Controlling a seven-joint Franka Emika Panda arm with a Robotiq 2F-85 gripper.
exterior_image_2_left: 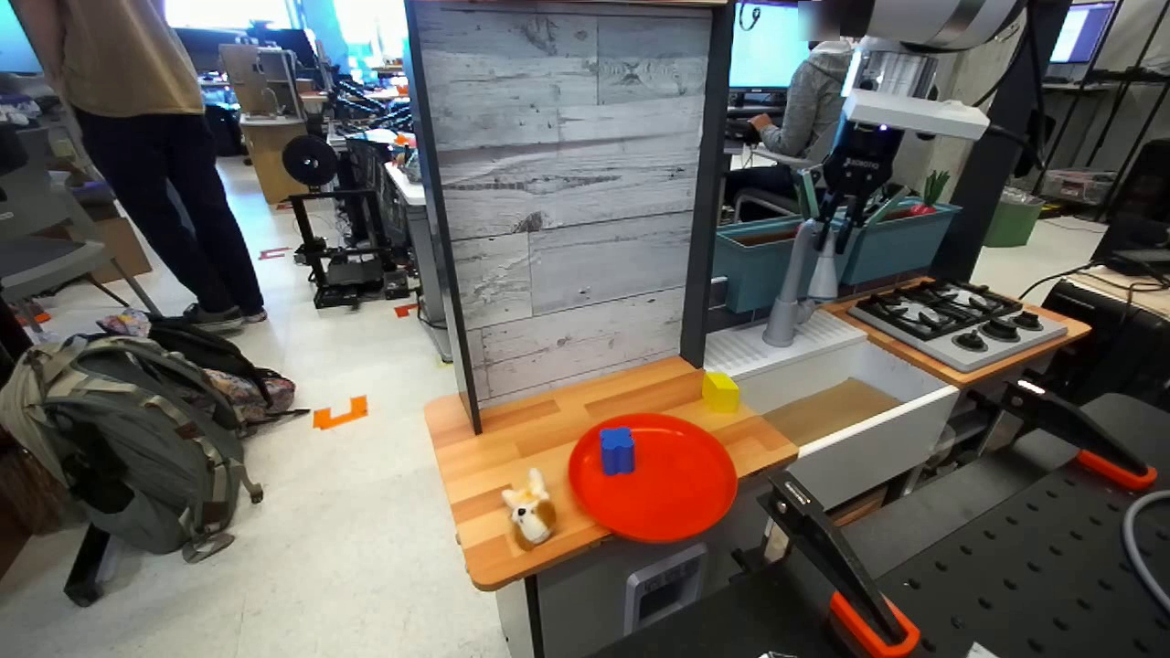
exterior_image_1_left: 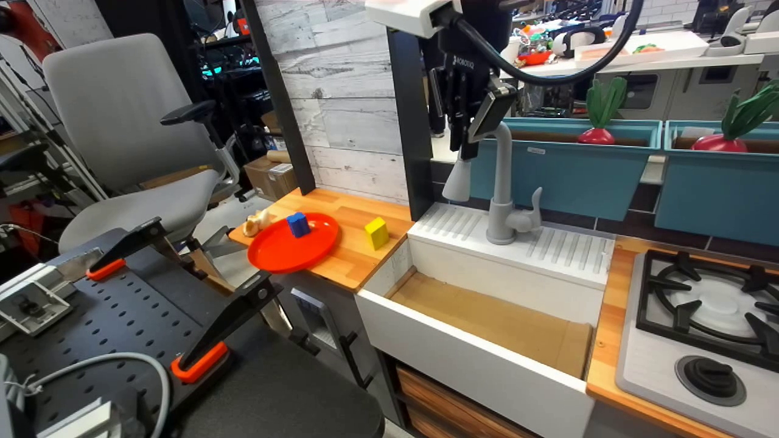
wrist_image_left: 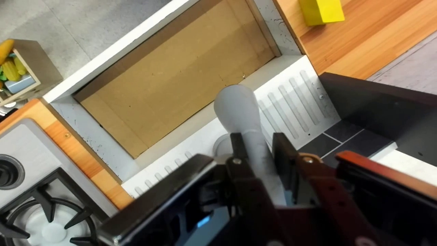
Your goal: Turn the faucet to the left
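Gooseneck faucet (exterior_image_1_left: pixel 503 173) stands on the rear ledge (exterior_image_1_left: pixel 447 220) of the apron-front sink (exterior_image_1_left: pixel 481 377); the Robotiq gripper (wrist_image_left: pixel 257 137) has its fingers apart astride the spout (wrist_image_left: pixel 255 147), just above the flared spray head (wrist_image_left: pixel 238 107), whether pinching it I cannot tell. To turn it left well, I'd sweep slowly along an arc about the base (exterior_image_1_left: pixel 501 226), not tug straight sideways

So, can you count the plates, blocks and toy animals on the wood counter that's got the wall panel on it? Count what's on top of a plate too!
Plates: 1 (red plate)
Blocks: 2 (blue block, yellow block)
Toy animals: 1 (brown-and-white toy animal)
Total: 4
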